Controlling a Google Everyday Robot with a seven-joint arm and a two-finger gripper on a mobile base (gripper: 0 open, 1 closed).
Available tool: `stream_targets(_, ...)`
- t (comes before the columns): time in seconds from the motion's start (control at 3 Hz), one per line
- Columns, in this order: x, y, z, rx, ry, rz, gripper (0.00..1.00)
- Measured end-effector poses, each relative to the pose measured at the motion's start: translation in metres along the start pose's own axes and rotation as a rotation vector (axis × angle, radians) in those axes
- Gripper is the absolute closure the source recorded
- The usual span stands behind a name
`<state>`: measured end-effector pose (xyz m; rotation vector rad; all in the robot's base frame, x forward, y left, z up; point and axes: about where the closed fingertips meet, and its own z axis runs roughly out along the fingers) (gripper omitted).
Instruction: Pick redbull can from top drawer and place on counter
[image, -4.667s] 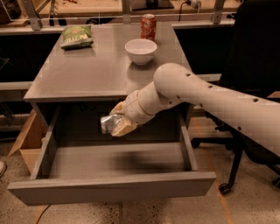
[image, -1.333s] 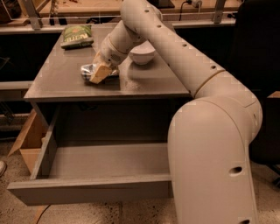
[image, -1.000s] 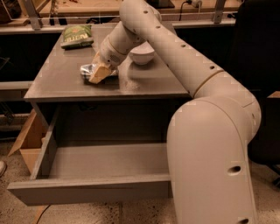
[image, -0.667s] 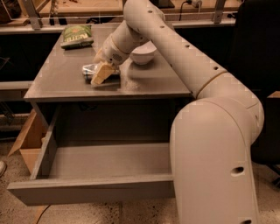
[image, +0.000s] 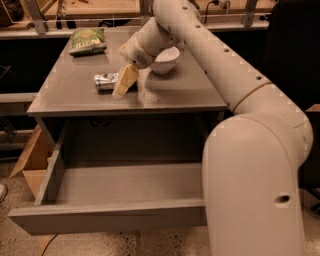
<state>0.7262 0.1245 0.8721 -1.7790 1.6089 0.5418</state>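
The redbull can, silver and crinkled, lies on its side on the grey counter, left of the middle. My gripper is at the can's right end, low over the counter, with a tan finger in front of that end. The gripper looks open and the can rests on the counter. The top drawer is pulled fully out below and nothing shows inside it. My arm reaches in from the right over the counter.
A white bowl stands just right of the gripper, partly behind the arm. A green snack bag lies at the counter's back left. A cardboard box sits on the floor left of the drawer.
The can has come out of the drawer and onto the counter. In the last second my gripper has shifted slightly right and up while the can has stayed put, so more of it shows.
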Motion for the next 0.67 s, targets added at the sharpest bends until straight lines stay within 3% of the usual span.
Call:
stream_targets(0.33,0.007,-0.004,-0.032,0.064,0.023,0.022,0.0)
stream_targets(0.67,0.031,0.001,-0.089,0.185,0.038,0.092,0.0)
